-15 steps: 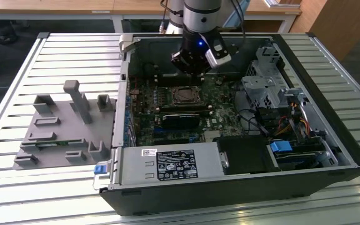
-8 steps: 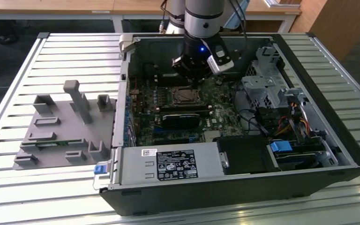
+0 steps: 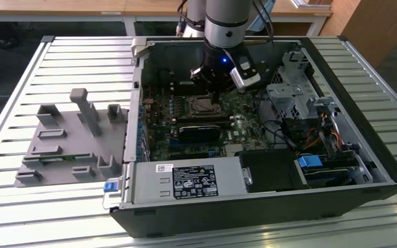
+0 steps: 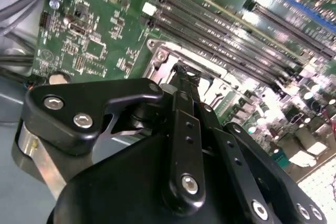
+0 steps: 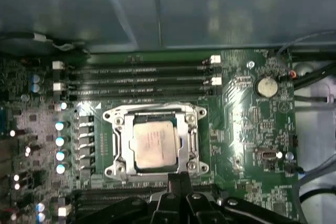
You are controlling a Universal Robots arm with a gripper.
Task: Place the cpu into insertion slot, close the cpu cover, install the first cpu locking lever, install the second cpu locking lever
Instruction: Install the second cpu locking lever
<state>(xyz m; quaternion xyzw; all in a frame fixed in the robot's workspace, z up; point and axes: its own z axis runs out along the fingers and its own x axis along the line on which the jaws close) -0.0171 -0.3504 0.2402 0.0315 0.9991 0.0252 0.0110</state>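
In the first wrist view the cpu (image 5: 153, 142), a pale silvery square, lies in the insertion slot (image 5: 112, 171) on the green board. The cpu cover (image 5: 119, 140), a silvery frame, lies flat around it with the chip showing through its cut-out. My gripper (image 5: 178, 180) is shut, its black fingertips together at the edge of the socket frame, with nothing seen between them. The second wrist view shows the gripper tip (image 4: 186, 75) just above the frame's metal corner (image 4: 157, 56). In the exterior view the gripper (image 3: 217, 96) hangs over the slot (image 3: 202, 105) inside the open computer case.
Memory slots (image 5: 142, 80) run beside the socket, with a coin battery (image 5: 266, 86) further off. A long black card (image 3: 198, 133), a power supply (image 3: 184, 181) and a drive cage (image 3: 288, 101) crowd the case. A grey fixture (image 3: 67, 139) stands on the slatted table at the exterior view's left.
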